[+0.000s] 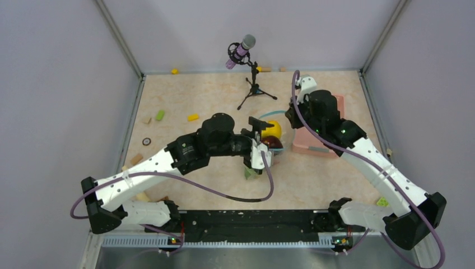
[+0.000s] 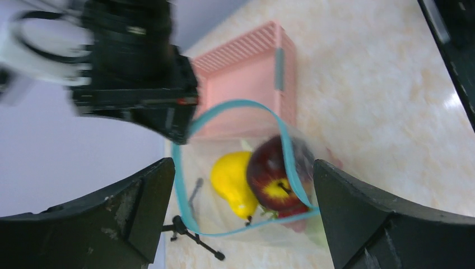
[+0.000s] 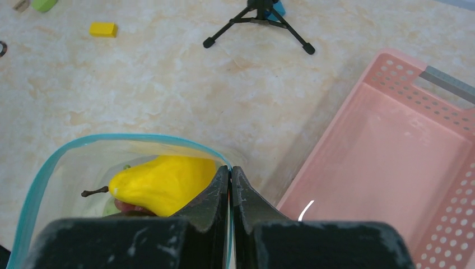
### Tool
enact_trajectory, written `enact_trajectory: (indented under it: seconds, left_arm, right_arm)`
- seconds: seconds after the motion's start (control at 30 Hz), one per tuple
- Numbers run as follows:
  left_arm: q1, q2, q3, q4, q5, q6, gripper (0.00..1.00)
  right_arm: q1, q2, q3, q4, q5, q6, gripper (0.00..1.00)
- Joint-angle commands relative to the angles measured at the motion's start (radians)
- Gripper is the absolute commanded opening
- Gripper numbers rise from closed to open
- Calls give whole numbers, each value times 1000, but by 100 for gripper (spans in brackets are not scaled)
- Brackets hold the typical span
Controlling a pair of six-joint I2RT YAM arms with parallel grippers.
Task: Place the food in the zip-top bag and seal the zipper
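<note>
The zip-top bag (image 2: 208,216) stands with its mouth held open, the teal zipper (image 2: 180,185) curving round it. Food lies inside: a yellow pear (image 2: 232,179) and a dark red apple (image 2: 269,174), with a bit of green beneath them. My left gripper (image 2: 242,168) hangs over the mouth, open, fingers wide on either side and touching nothing. My right gripper (image 3: 230,171) is shut on the zipper (image 3: 56,159) at the bag's rim, beside the pear (image 3: 162,185). From above, both grippers (image 1: 259,140) (image 1: 290,116) flank the bag (image 1: 283,133).
A pink lattice basket (image 1: 325,137) sits right against the bag, under my right arm. A microphone on a tripod (image 1: 250,73) stands behind the bag. Small yellow (image 1: 193,117) and green (image 1: 160,115) blocks lie scattered at the left. Walls enclose the table.
</note>
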Motion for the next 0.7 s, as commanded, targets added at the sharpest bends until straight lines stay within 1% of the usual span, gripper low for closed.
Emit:
enact_trajectory:
  seconds: [0.0, 0.1, 0.2, 0.3, 0.37, 0.43, 0.5, 0.57, 0.63, 0.67]
  left_arm:
    - [-5, -92, -46, 381, -65, -309, 99]
    - [-6, -151, -186, 563, -164, -489, 99]
    - [-6, -199, -300, 646, -278, -660, 99]
    - [-7, -237, -370, 629, -349, -794, 98]
    - [-7, -268, -412, 600, -331, -878, 98]
    - [-21, -289, -434, 550, -261, -916, 98]
    - [-56, -308, -478, 553, -296, -961, 98]
    - [-109, -303, -531, 610, -464, -958, 98]
    - [-155, -257, -534, 642, -632, -935, 99]
    - [-169, -226, -519, 650, -690, -931, 98]
  right_arm:
    - [-5, -38, 15, 31, 124, 73, 0]
    - [-5, -26, 25, 5, 163, 70, 0]
    - [-5, -16, 37, -10, 174, 60, 0]
    - [-5, -14, 34, -10, 154, 56, 0]
    - [-5, -14, 29, -2, 124, 53, 0]
    - [-4, -15, 26, 2, 108, 54, 0]
    - [-5, -18, 21, 0, 105, 55, 0]
    - [-5, -22, 16, -1, 99, 57, 0]
    - [-5, -24, 15, 2, 75, 56, 0]
    - [-5, -26, 13, 5, 64, 58, 0]
